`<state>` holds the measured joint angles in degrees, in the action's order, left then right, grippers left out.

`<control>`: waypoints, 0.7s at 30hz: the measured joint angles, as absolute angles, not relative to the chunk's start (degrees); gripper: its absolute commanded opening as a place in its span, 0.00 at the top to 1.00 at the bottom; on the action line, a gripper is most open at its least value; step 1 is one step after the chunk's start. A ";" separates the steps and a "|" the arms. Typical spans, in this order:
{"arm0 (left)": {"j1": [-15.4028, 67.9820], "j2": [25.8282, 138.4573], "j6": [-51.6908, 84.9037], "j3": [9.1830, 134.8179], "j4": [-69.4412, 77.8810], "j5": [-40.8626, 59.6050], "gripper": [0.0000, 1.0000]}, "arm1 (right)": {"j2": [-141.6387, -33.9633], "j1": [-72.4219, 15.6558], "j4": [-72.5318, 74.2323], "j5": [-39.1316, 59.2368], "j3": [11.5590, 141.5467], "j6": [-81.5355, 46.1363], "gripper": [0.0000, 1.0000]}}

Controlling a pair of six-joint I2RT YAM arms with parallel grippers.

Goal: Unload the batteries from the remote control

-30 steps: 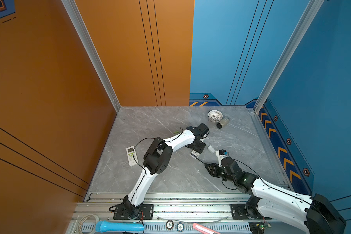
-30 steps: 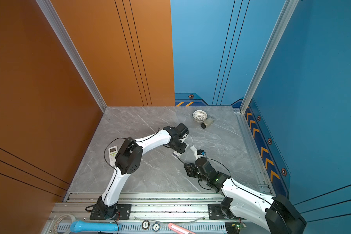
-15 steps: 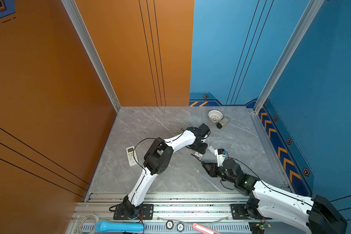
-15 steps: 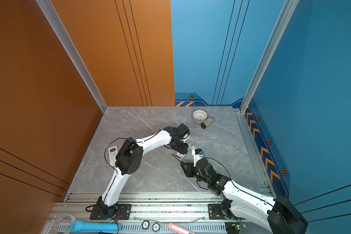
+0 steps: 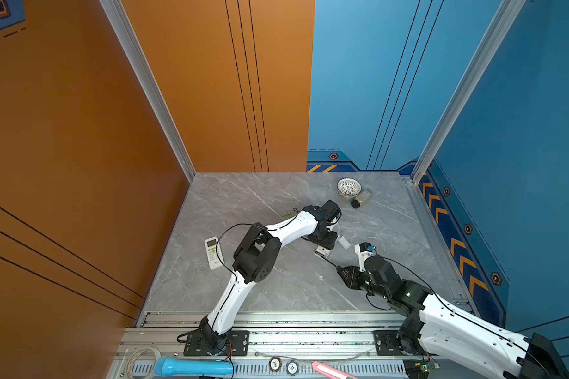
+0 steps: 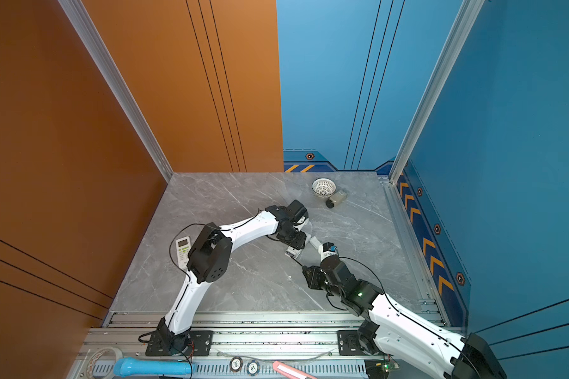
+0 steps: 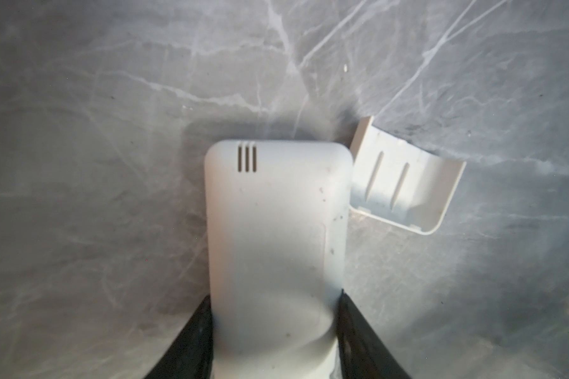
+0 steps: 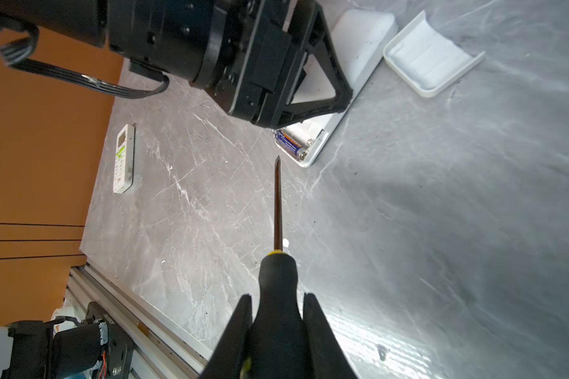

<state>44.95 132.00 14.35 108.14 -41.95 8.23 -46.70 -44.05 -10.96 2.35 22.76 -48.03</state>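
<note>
Sitting in remote [image 8: 365,36]: bluish battery [image 8: 288,144]

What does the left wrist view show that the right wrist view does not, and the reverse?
Only the left wrist view: the three narrow dark slots at the end of the white plastic remote control.
Only the right wrist view: the long black-and-yellow-handled screwdriver gripped by the right pincer, the bluish cylindrical battery in the open compartment, and a second white remote with green buttons lying apart.
Both: the left pincer closed on the white remote, the white curved plastic cover beside it, and the grey marble tabletop.
</note>
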 measured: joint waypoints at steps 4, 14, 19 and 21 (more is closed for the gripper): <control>45.12 132.00 14.09 108.14 -41.93 8.21 0.99 | -47.29 -43.46 -12.67 2.11 23.33 -48.05 1.00; 45.45 132.00 12.88 108.14 -41.69 7.97 0.99 | -50.81 -43.03 -13.28 1.67 25.15 -48.05 1.00; 45.45 132.00 12.86 108.14 -41.32 7.73 0.99 | -51.31 -42.65 -13.37 1.74 25.56 -48.03 1.00; 45.45 132.03 12.86 108.14 -41.25 7.73 0.99 | -51.29 -42.39 -13.47 1.89 25.58 -48.03 1.00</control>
<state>45.45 132.03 12.86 108.14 -41.25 7.73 -51.29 -42.39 -13.47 1.89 25.58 -48.03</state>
